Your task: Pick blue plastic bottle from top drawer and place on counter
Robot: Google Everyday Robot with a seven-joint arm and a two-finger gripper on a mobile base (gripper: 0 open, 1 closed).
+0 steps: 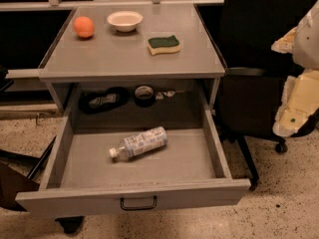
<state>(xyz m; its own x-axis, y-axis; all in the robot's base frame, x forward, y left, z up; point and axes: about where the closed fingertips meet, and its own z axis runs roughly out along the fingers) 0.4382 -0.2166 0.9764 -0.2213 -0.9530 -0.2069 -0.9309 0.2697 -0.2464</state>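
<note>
The blue plastic bottle [139, 143] lies on its side in the middle of the open top drawer [199, 168], with its white cap toward the front left. The drawer is pulled fully out, and its dark bail handle [138, 203] is on the front panel. The counter [129, 59] is the flat grey top above it. My gripper [296, 106] shows as pale cream parts at the right edge of the view. It is well to the right of the drawer, above counter height, and touches nothing.
On the counter are an orange [83, 27], a white bowl [124, 20] and a green-and-yellow sponge [164, 44]. The back of the drawer holds dark items [104, 101] and a tape roll [144, 94]. A black office chair [259, 83] stands right of the cabinet.
</note>
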